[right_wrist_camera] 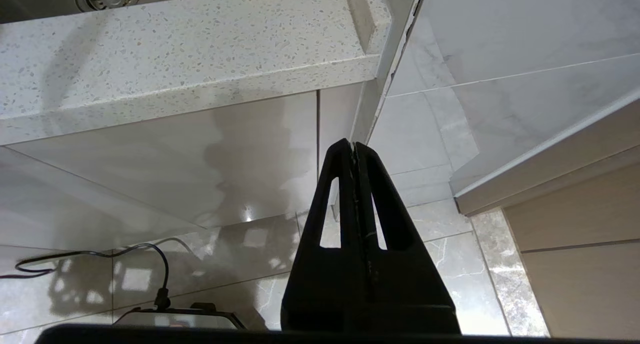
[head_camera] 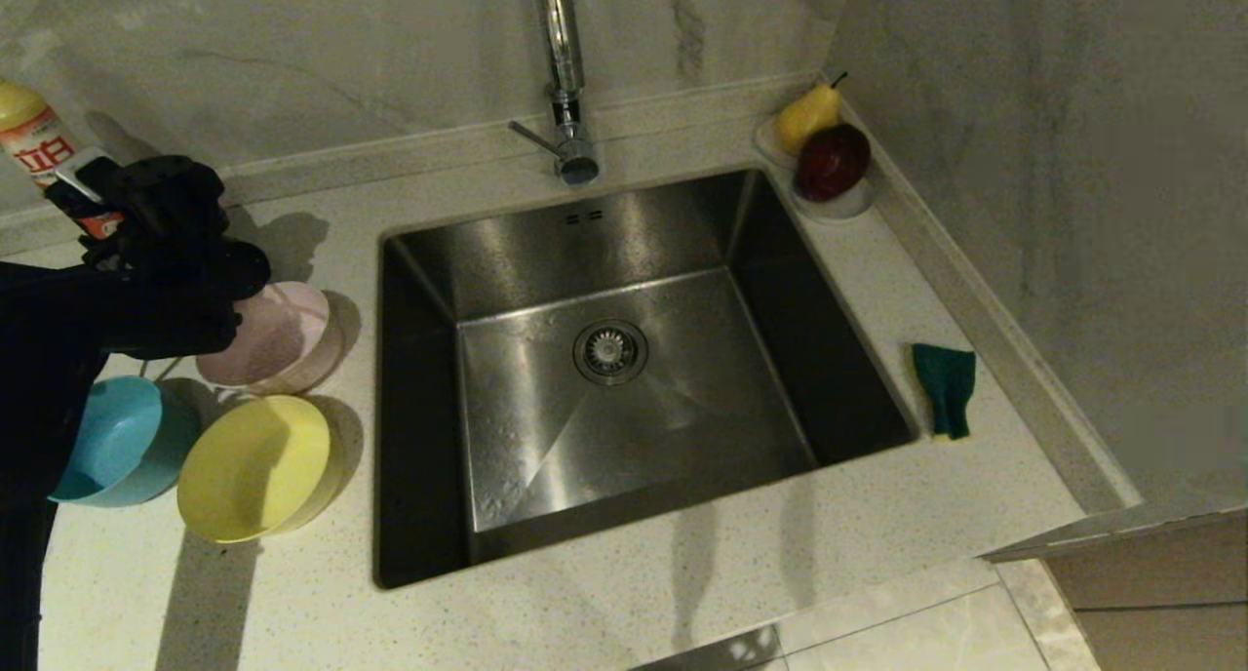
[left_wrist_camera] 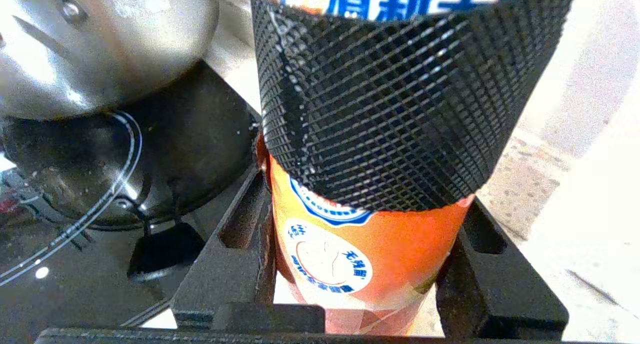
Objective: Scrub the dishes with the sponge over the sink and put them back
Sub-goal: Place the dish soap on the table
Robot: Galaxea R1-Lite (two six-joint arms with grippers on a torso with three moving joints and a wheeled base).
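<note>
Three dishes stand on the counter left of the sink [head_camera: 585, 252]: a pale pink bowl [head_camera: 278, 335], a yellow bowl [head_camera: 255, 466] and a light blue bowl [head_camera: 117, 447]. The sponge [head_camera: 944, 388], green face up, lies on the counter right of the sink. My left gripper [head_camera: 86, 203] is at the back left, behind the pink bowl. It is shut on an orange detergent bottle [left_wrist_camera: 380, 264] wrapped in black mesh, one finger on each side. My right gripper [right_wrist_camera: 354, 146] hangs shut and empty below the counter edge.
A chrome tap [head_camera: 565, 76] rises behind the sink, and a round drain strainer [head_camera: 610, 351] sits in its middle. A white dish with a pear and a dark red fruit [head_camera: 829, 154] fills the back right corner. A steel pot [left_wrist_camera: 100, 44] on a black hob [left_wrist_camera: 100, 184] stands beside the bottle.
</note>
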